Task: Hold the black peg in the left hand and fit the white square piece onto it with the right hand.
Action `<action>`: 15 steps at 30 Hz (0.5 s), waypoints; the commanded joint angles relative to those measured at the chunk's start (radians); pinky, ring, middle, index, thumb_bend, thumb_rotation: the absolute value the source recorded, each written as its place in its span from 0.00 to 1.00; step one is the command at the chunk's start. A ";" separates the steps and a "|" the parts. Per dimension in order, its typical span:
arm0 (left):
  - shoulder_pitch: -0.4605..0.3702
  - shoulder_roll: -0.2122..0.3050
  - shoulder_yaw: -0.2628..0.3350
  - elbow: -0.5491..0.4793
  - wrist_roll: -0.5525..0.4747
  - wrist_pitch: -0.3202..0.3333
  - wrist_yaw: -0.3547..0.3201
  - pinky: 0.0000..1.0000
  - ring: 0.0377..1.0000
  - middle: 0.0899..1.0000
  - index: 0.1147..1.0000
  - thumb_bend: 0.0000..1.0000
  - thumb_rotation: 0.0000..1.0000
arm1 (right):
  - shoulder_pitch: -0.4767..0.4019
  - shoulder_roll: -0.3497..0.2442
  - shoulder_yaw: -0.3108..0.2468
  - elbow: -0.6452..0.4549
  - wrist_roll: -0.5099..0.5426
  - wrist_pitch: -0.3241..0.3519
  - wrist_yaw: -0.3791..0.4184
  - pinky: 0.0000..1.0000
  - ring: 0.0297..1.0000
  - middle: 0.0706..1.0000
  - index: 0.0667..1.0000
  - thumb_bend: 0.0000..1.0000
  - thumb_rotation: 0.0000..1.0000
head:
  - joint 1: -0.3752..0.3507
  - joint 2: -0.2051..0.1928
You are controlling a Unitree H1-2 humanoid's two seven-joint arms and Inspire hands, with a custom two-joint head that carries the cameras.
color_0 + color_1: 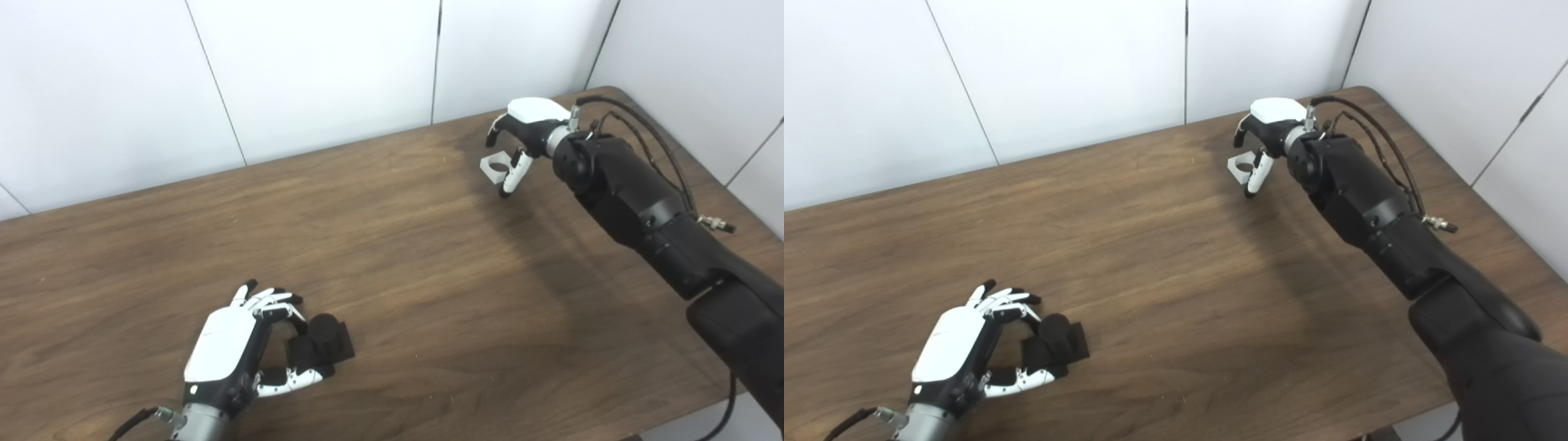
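Reaching with both arms at once, I have each hand at its own part, the two well apart on the desk [392, 245]. My left hand [236, 349] sits near the front edge with its fingers curled over the black peg [321, 346] and the thumb tucked under the peg's near side. The peg rests on the wood on its square base, round post up. The fingers look wrapped around it but not clamped, so I judge the grasp unfinished. Far off at the back right, my right hand [1265, 138] arches over the white square piece [1240, 166], thumb and fingers bracketing it. I cannot tell whether they pinch it yet or whether it has left the wood. The hole in the piece faces up, which suits a drop onto the post. Next I need both grips firm before bringing the parts together mid-desk.
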 commanded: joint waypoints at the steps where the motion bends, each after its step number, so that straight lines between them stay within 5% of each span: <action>1: 0.013 0.010 -0.008 0.027 0.019 0.022 -0.025 1.00 0.84 0.75 0.42 0.52 0.05 | -0.042 -0.022 -0.018 -0.011 -0.002 -0.007 -0.021 0.99 0.99 0.90 0.68 0.85 0.16 | -0.001 0.000; 15: 0.012 0.009 -0.005 0.031 0.010 0.022 -0.026 1.00 0.85 0.75 0.42 0.52 0.05 | -0.050 -0.036 -0.016 0.009 -0.008 -0.014 -0.020 0.97 0.99 0.89 0.69 0.84 0.16 | -0.006 0.000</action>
